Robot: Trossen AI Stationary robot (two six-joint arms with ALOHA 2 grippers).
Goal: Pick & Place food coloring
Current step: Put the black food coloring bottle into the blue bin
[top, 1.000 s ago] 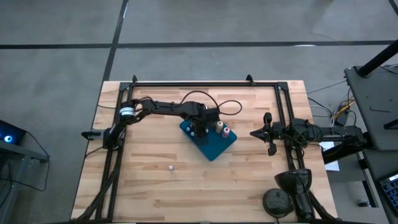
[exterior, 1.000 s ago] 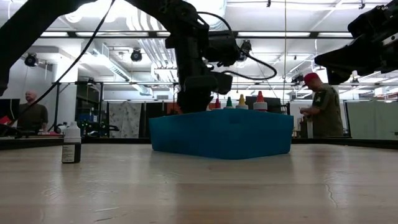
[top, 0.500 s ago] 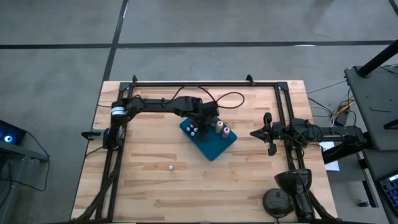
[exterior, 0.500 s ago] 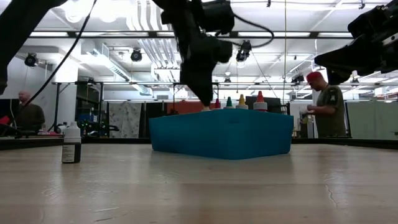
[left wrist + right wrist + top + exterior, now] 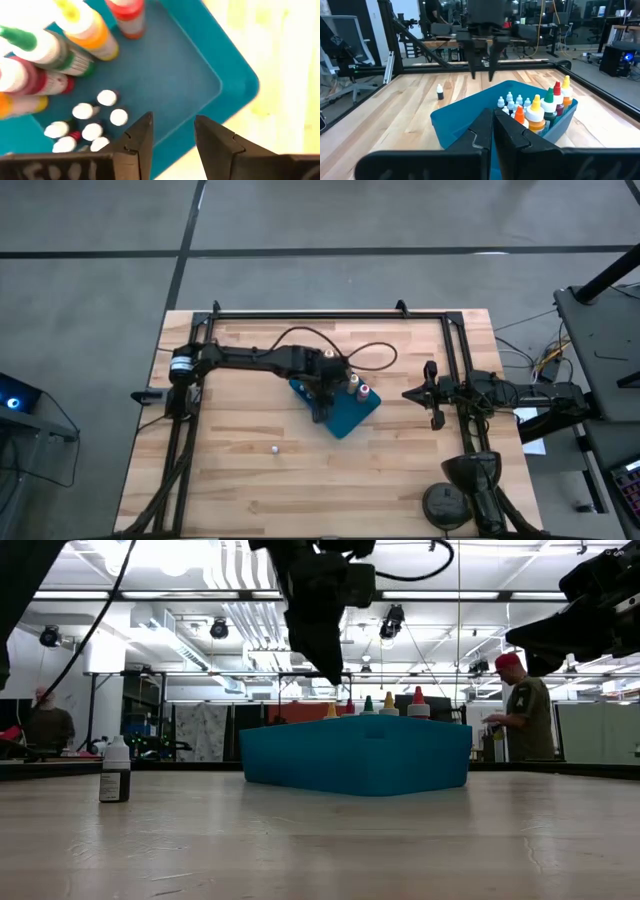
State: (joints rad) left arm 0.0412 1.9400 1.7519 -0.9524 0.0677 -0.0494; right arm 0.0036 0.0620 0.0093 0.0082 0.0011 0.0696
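The food coloring stands in a blue tray [image 5: 352, 415] [image 5: 190, 75] at mid-table. Coloured-top bottles [image 5: 75, 35] [image 5: 545, 107] [image 5: 390, 705] cluster at one end, with small white-topped ones [image 5: 92, 127] [image 5: 512, 102] beside them. One more white-topped bottle [image 5: 273, 449] [image 5: 115, 770] stands alone on the wood, nearer the front edge. My left gripper [image 5: 172, 135] [image 5: 482, 75] [image 5: 320, 395] hangs open and empty above the tray, pointing down. My right gripper [image 5: 408, 394] [image 5: 492, 125] is shut and waits to the right of the tray.
A black metal frame [image 5: 330, 313] runs along the far edge and both sides of the wooden table. A black cable [image 5: 365, 350] loops over the far part of the table. People stand in the room beyond the table [image 5: 520, 720]. Bare wood lies in front of the tray.
My left gripper has risen from down among the bottles in the tray to well above its rim, still pointing down, and holds nothing. The bottles and tray have stayed in place.
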